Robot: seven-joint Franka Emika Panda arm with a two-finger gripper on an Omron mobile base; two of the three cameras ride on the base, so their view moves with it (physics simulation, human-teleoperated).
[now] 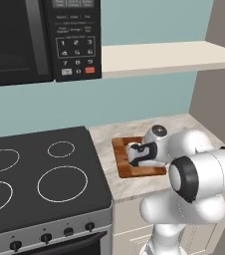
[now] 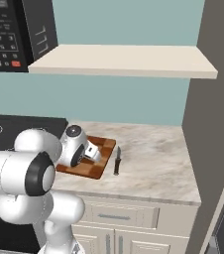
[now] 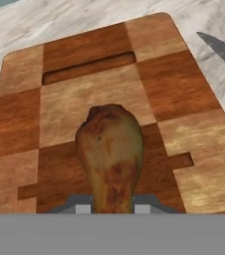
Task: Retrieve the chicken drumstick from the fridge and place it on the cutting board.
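Note:
The brown-reddish chicken drumstick (image 3: 112, 154) points away from the hand in the hand view, its narrow end between my gripper's fingertips (image 3: 113, 206). The gripper is shut on it. Under it lies the checkered wooden cutting board (image 3: 84, 64). I cannot tell whether the drumstick touches the board. From the base views my hand (image 1: 140, 153) (image 2: 90, 150) hangs low over the cutting board (image 1: 120, 167) (image 2: 91, 169) and hides the drumstick. The fridge's tall grey side (image 2: 210, 124) stands at the right end of the counter.
A dark knife (image 2: 117, 161) (image 3: 223, 50) lies on the marble counter just right of the board. The black stovetop (image 1: 35, 174) is to the left, with the microwave (image 1: 35, 35) above it. A beige shelf (image 2: 124, 60) runs over the counter.

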